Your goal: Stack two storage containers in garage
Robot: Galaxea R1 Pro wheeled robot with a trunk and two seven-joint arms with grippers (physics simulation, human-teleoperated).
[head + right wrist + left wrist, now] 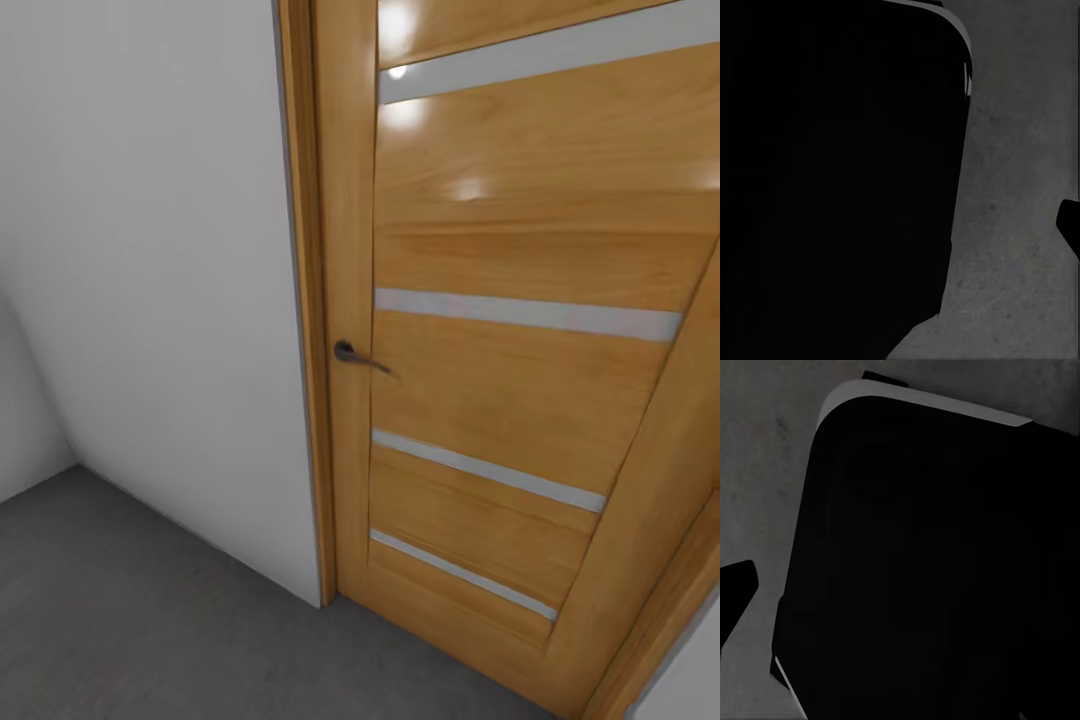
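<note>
Tool fingers barely show: a dark tip (pixel 736 585) pokes in at the edge of the left wrist view and another dark tip (pixel 1069 219) at the edge of the right wrist view, so I cannot tell whether either tool is apart or together. Both wrist views look at a large black body (pixel 930 570) with a pale rounded rim, over mottled grey concrete floor (pixel 1012 255). From the head view, that floor (pixel 130 600) lies open at lower left, bounded by a white wall (pixel 150 250). Just beside the wall's corner stands a closed orange-wood door (pixel 500 400) with pale stripes, its dark lever handle (pixel 358 356) near the frame (pixel 305 300).
</note>
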